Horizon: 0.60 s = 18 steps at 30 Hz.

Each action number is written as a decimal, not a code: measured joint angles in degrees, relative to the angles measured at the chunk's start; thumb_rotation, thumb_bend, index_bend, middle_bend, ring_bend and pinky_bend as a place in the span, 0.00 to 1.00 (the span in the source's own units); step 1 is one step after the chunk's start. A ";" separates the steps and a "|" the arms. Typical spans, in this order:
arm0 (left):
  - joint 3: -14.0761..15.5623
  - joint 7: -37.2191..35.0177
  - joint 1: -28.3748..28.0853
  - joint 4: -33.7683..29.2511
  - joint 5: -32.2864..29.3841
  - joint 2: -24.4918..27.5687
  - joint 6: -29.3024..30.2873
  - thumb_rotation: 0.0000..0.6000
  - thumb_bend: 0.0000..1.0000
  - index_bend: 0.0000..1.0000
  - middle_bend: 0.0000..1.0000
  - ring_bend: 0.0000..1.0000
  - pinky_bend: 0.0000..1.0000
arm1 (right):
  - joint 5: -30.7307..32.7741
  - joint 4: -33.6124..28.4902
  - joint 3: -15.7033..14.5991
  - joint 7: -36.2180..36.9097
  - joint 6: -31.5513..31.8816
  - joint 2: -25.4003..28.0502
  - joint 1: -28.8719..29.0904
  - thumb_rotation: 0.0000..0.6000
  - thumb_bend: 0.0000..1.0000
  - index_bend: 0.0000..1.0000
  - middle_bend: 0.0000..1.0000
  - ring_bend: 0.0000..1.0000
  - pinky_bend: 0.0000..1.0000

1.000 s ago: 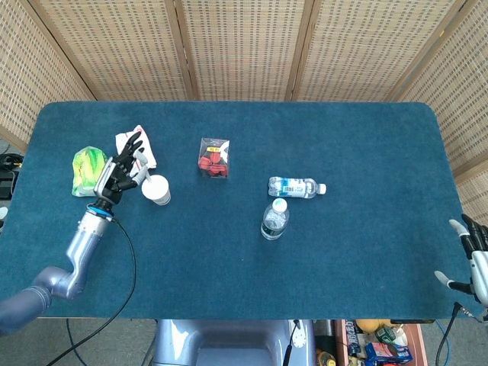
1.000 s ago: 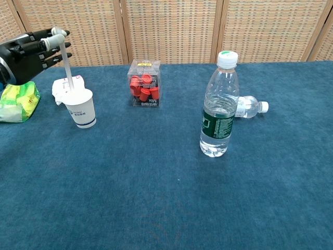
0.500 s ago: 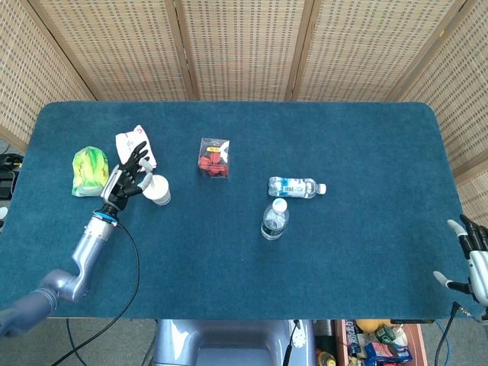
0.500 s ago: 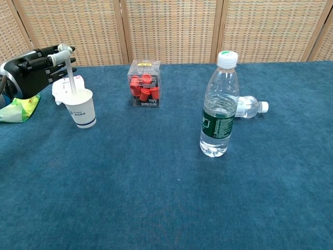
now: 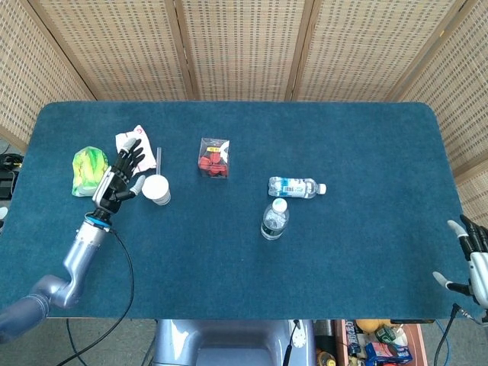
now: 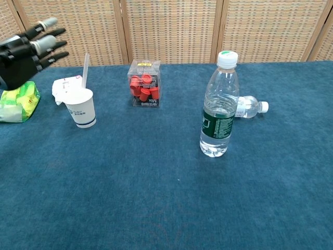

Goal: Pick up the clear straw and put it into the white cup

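Note:
The white cup (image 5: 158, 190) (image 6: 80, 107) stands upright on the blue table at the left. The clear straw (image 6: 85, 70) (image 5: 158, 160) stands in the cup, leaning toward the far side, and nothing holds it. My left hand (image 5: 119, 175) (image 6: 26, 52) hovers just left of the cup, fingers spread apart and empty, clear of the straw. My right hand (image 5: 474, 255) shows only in the head view, at the table's near right corner, fingers apart and holding nothing.
A green packet (image 5: 88, 168) and a crumpled white wrapper (image 5: 133, 145) lie left of and behind the cup. A clear box of red caps (image 5: 214, 157) sits mid-table. One water bottle (image 5: 274, 219) stands upright; another (image 5: 296, 187) lies on its side behind it.
My left hand has let go of the straw and drawn back to the left and up with its fingers spread. The straw now stands free in the cup, tipped the other way.

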 measured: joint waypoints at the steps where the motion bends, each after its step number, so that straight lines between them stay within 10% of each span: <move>1: -0.04 0.47 0.48 -0.98 0.37 0.77 1.62 1.00 0.44 0.00 0.00 0.00 0.00 | -0.08 -0.04 -0.02 0.10 0.14 0.06 -0.06 1.00 0.00 0.00 0.00 0.00 0.00; 10: 1.41 19.12 4.86 -8.27 3.70 9.18 10.32 1.00 0.10 0.00 0.00 0.00 0.00 | -1.09 -0.29 -0.23 1.08 1.77 0.55 -0.72 1.00 0.00 0.00 0.00 0.00 0.00; 18: 5.53 53.03 10.58 -19.77 3.93 20.42 11.56 1.00 0.08 0.00 0.00 0.00 0.00 | -1.74 -0.44 -0.29 1.41 2.97 0.71 -1.11 1.00 0.00 0.00 0.00 0.00 0.00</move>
